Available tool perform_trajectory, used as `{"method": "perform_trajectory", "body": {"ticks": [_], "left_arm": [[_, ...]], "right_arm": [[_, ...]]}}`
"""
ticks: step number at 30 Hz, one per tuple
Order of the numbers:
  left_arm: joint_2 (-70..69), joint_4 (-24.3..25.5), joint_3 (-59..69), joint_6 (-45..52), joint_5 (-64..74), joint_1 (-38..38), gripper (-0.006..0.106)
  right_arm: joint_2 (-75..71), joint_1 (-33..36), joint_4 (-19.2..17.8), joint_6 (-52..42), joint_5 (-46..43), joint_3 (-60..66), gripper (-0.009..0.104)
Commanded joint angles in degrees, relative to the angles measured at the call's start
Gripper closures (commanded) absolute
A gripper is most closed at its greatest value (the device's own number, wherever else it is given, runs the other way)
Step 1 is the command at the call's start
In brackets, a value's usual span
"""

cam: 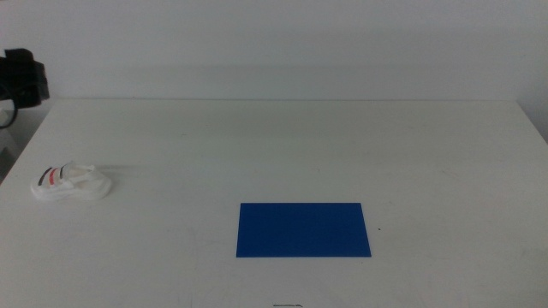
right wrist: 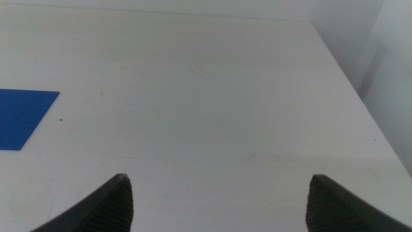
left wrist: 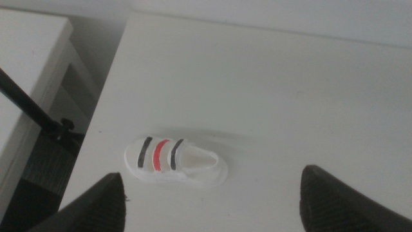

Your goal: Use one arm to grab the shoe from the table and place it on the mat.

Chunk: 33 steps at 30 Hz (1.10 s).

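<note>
Over at nine o'clock on the table [cam: 282, 145], the shoe [cam: 72, 182] sits upright, well apart from the mat [cam: 305, 229] near six. The left wrist view shows its black and red straps clearly, with the left gripper [left wrist: 212, 196] hovering above, jaws spread wide. The right gripper [right wrist: 219, 200], jaws also spread, sees only the mat's corner; only the left arm appears overhead.

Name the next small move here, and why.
Probably lower the open left pincer toward the shoe, which lies near the table's left edge, well apart from the mat. The right pincer sees only bare table and the mat's corner.
</note>
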Motion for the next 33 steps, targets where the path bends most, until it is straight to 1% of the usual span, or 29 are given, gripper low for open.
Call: {"method": "perform_trajectory", "body": {"ticks": [1, 3, 5, 9, 14, 21, 24, 29, 33], "left_arm": [[-0.1, -0.3, -2.1, -0.6, -4.0, 0.0, 0.010], [0.9, -0.3, -2.1, -2.1, -6.0, 0.0, 0.010], [2.2, -0.3, -2.2, -5.8, -6.5, 0.0, 0.010], [6.5, 0.4, -3.8, -10.1, -4.7, 0.0, 0.010], [14.3, 6.3, -9.6, -18.8, 1.3, 0.0, 0.010], [23.1, 12.2, -16.2, -35.1, 6.6, -0.1, 0.010], [25.6, 13.3, -17.2, -43.5, 6.2, -0.1, 0.010], [28.3, 13.1, -17.2, -66.4, 7.4, -0.1, 0.010], [29.6, 13.1, -17.2, -76.2, 10.0, -0.1, 0.010]], "right_arm": [[-1.1, 0.1, -0.5, -0.7, -3.2, -1.1, 0.001], [-1.1, 0.1, -0.5, -0.7, -3.2, -1.1, 0.001], [-1.1, 0.1, -0.5, -0.7, -3.2, -1.1, 0.001], [-1.1, 0.1, -0.5, -0.7, -3.2, -1.1, 0.001], [-1.1, 0.1, -0.5, -0.7, -3.2, -1.1, 0.001], [-1.1, 0.1, -0.5, -0.7, -3.2, -1.1, 0.001], [-1.1, 0.1, -0.5, -0.7, -3.2, -1.1, 0.001], [-1.1, 0.1, -0.5, -0.7, -3.2, -1.1, 0.001], [-1.1, 0.1, -0.5, -0.7, -3.2, -1.1, 0.001]]}}
